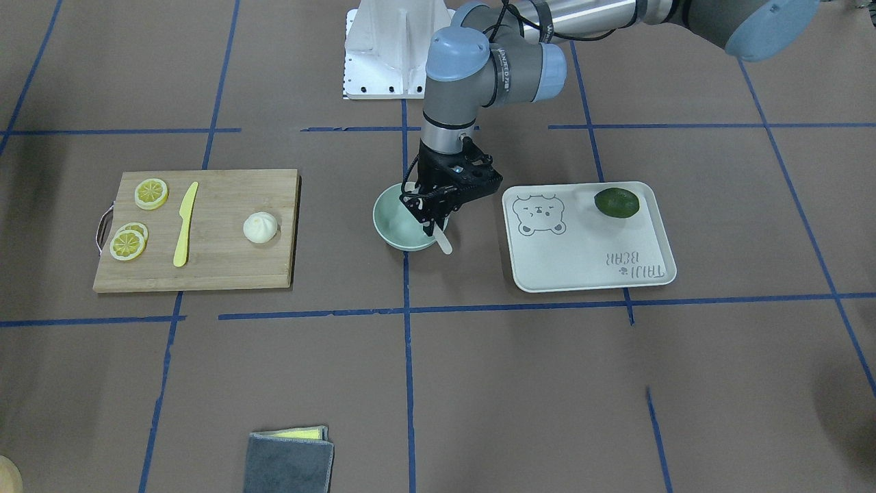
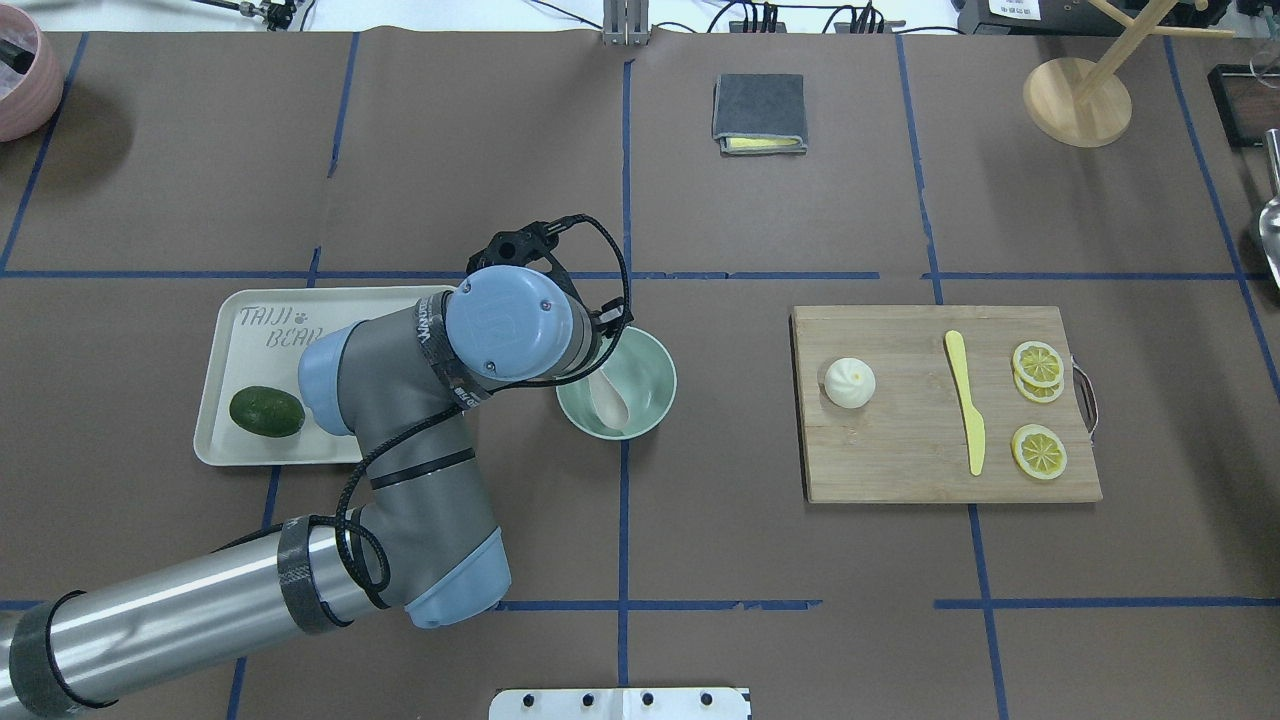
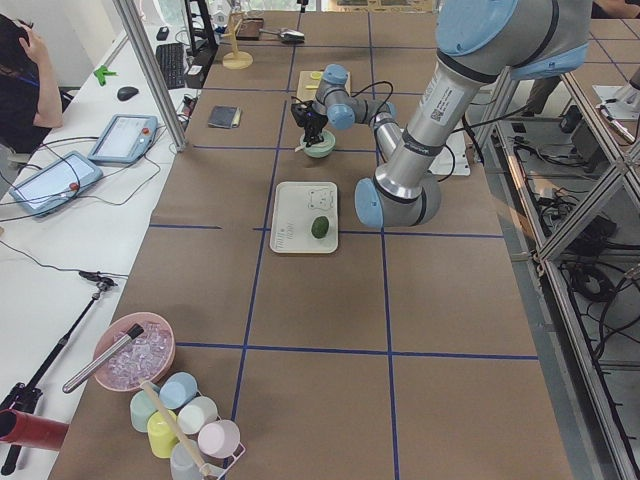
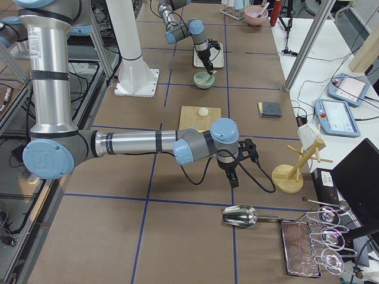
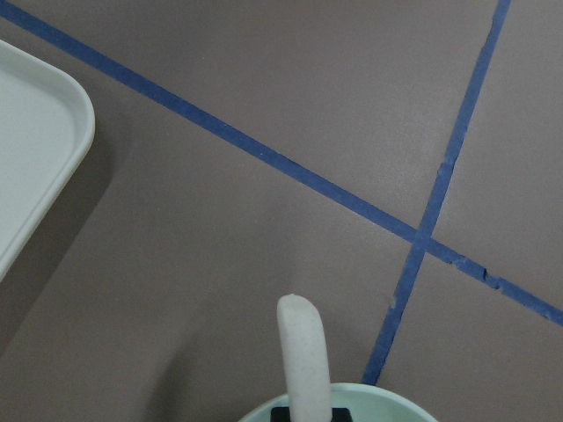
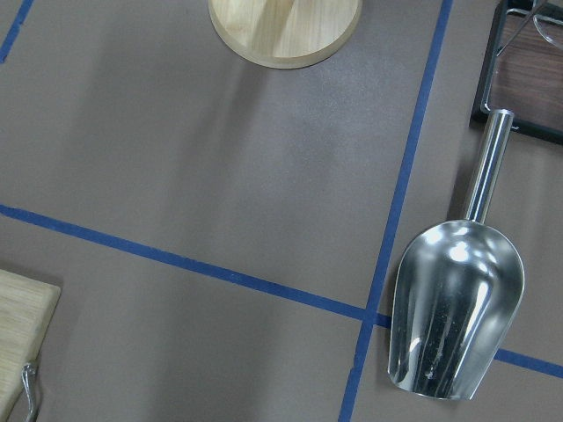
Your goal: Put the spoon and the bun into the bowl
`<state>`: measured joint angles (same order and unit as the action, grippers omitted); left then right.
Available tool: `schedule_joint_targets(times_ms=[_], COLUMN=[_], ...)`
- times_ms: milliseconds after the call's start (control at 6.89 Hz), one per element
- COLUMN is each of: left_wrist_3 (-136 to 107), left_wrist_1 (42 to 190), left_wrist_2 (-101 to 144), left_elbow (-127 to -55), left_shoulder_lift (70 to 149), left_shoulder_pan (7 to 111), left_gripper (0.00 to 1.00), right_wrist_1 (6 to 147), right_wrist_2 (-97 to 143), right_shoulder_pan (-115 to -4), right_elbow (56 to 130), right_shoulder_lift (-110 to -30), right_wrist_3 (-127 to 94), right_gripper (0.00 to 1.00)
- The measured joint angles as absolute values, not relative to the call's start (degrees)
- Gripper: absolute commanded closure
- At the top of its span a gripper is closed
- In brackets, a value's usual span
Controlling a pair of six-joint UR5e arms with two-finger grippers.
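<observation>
The left arm's fingers clamp the one short off-white plastic spoon, its scoop inside the single round mint-green plastic bowl. One white pleated steamed bun sits on the wooden cutting board, with three lemon slices and one yellow plastic knife. The right arm's fingers are open.

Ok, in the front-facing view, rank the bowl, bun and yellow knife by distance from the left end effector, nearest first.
1. Bowl, just beneath the left end effector, which holds the spoon.
2. Bun, on the cutting board's nearer end, on the robot's right side.
3. Knife, farther along the board.
</observation>
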<state>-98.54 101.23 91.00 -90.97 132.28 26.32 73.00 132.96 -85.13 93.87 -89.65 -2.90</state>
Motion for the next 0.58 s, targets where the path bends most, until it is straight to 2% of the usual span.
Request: schedule_joint_targets(times_ms=[290,581], left_wrist_3=[-92.81,-78.95], left_wrist_1=[101.19,100.39], left_wrist_2=[91.11,91.63], left_elbow=[-92.13,-98.48], left_shoulder_lift=[131.58,127.54], left_shoulder_pan=[26.29,27.1], left_gripper=[0.0,0.0], right_wrist_1=[73.01,73.46], right_wrist_2=[132.78,132.95], right_shoulder_pan=[-85.09,-84.93], right_elbow=[93.95,94.25], right_shoulder_lift=[-89.62,-89.1], right_wrist_3=[-2.92,-3.0], right_gripper=[0.0,0.0])
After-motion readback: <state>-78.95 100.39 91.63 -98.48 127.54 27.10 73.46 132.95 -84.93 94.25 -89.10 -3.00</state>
